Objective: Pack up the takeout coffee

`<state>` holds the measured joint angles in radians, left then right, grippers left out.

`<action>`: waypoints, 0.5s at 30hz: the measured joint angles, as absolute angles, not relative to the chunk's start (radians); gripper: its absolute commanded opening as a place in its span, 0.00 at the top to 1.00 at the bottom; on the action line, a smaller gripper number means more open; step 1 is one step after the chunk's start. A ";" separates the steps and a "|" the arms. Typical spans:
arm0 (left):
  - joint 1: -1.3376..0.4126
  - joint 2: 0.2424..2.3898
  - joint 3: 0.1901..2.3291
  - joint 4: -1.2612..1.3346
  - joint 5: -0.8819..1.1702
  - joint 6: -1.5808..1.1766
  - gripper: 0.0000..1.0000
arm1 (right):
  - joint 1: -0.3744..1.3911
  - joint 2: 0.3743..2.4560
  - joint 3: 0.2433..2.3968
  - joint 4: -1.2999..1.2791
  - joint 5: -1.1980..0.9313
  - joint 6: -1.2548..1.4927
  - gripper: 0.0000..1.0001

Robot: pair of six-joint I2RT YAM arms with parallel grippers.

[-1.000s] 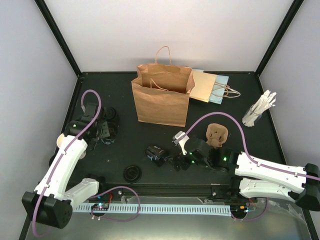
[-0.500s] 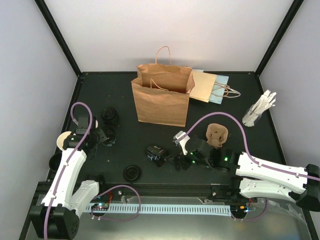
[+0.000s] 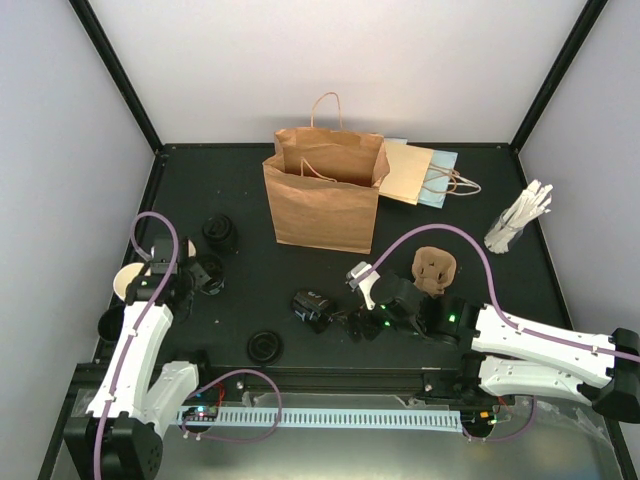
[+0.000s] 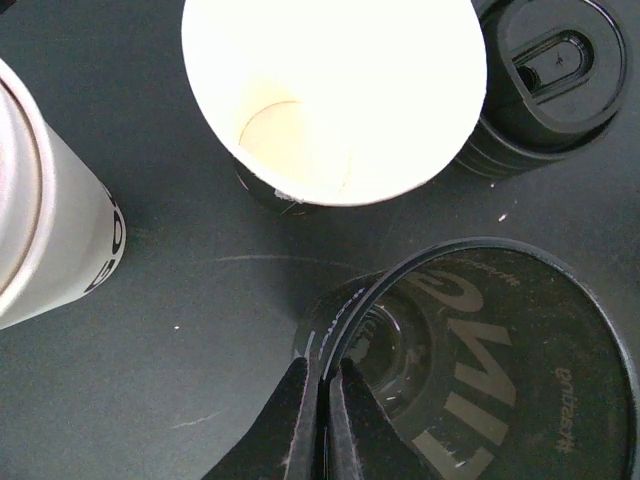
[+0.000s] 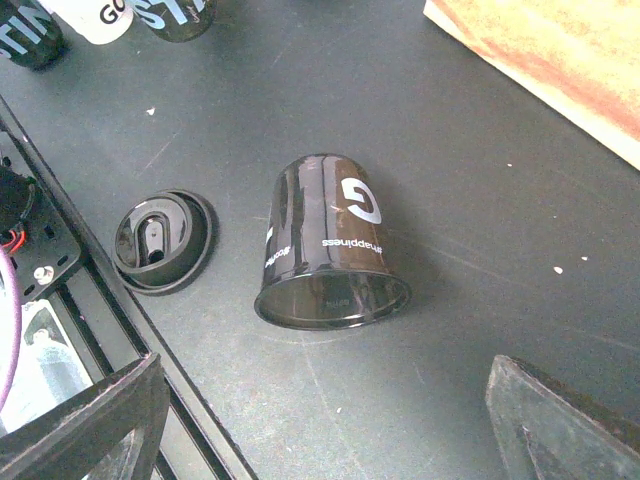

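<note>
Black tabletop [image 3: 470, 215], white walls, and a brown paper bag [image 3: 322, 205] standing open at the back. Over on the left, the left gripper [image 4: 322, 368] is pinched tight on the rim of a glossy black cup [image 4: 480, 370]. Just beyond it stands the paper cup [image 4: 330, 90], upright, lidless, cream inside, just beside a lidded black cup [image 4: 555, 70]. The right gripper [image 5: 325, 410] hangs spread wide, holding nothing, with a tipped black cup [image 5: 330, 250] lying ahead of it and a loose lid [image 5: 160, 240] beside that.
</note>
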<state>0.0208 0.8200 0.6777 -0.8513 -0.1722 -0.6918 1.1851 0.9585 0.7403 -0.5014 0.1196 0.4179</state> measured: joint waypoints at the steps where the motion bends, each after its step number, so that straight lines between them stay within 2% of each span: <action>1: 0.021 0.820 0.677 -0.851 -0.174 -0.698 0.98 | 1.185 0.958 0.740 -0.501 0.120 0.418 0.11; 15: 0.032 0.820 0.645 -0.855 -0.254 -0.810 0.97 | 1.185 0.931 0.740 -0.502 0.123 0.426 0.11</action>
